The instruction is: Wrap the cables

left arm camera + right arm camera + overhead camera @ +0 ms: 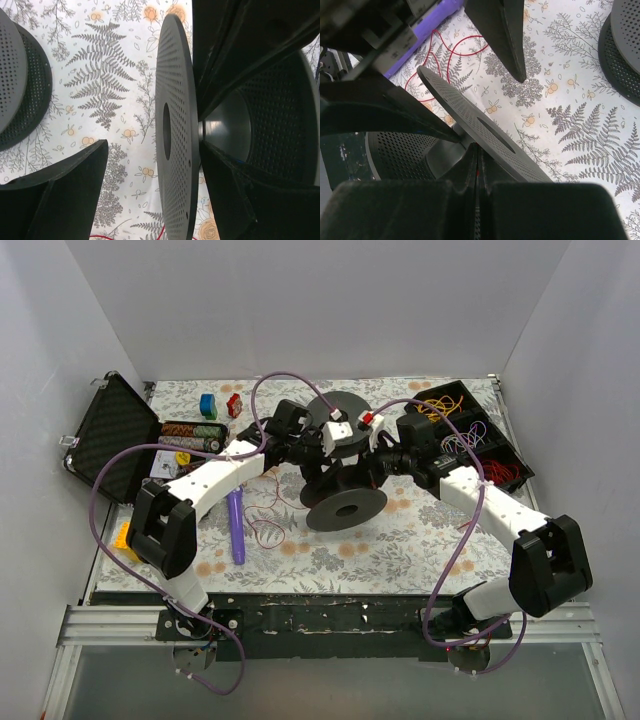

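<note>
A dark grey perforated spool [346, 502] stands tilted at mid-table between both arms. The thin red wire [268, 531] lies in loose loops on the floral cloth left of it, also in the right wrist view [445, 55]. My left gripper [318, 466] is open and straddles one flange [175, 130]: one finger [235, 190] sits between the flanges by the core, the other finger [60, 195] stands clear outside. My right gripper [477, 165] is shut at the spool's core, with a speck of red wire pinched between its pads.
A second dark spool [335, 410] stands behind. A purple tool [236, 525] lies by the wire loops. An open black case [110, 435] sits at far left, with small coloured items near it. A black tray [470, 430] of yellow and red wires sits at back right.
</note>
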Available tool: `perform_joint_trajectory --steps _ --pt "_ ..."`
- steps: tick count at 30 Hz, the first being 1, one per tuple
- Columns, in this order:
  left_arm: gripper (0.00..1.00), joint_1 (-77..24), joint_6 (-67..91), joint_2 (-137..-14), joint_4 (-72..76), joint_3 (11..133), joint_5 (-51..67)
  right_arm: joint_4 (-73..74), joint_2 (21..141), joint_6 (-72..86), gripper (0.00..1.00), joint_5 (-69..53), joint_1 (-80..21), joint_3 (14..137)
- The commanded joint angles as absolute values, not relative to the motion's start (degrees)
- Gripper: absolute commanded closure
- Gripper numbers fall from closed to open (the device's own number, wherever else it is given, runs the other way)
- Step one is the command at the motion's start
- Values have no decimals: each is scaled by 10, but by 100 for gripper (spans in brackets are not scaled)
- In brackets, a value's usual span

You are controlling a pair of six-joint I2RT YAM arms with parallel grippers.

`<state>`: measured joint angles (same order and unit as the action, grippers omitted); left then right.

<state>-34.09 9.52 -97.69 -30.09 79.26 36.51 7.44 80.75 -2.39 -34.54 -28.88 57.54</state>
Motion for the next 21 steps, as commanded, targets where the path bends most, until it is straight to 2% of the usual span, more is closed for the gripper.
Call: perform_joint_trajectory --steps 1,3,7,9,12,16,18,20,21 --pt "29 -354 112 -945 -275 775 334 41 813 -11 99 -359 -287 584" --pt "33 -357 123 -946 -266 768 336 43 817 -10 99 -359 -287 586" --pt "48 -357 138 -945 -255 761 333 38 822 -5 99 -359 -288 584" --pt "49 -357 139 -944 -256 755 338 38 823 -5 99 -359 -288 583" --pt "57 -358 145 -946 -255 751 339 36 824 -4 99 -357 -287 584" --pt "78 -358 152 -945 -250 748 338 36 825 -4 99 -352 -287 582" --pt "92 -358 155 -945 -249 749 335 38 824 -4 99 -348 -287 580" --pt "100 -358 158 -943 -249 750 335 38 819 -4 99 -345 -287 577" --pt "100 -357 161 -943 -249 749 336 39 817 -4 99 -341 -287 575"
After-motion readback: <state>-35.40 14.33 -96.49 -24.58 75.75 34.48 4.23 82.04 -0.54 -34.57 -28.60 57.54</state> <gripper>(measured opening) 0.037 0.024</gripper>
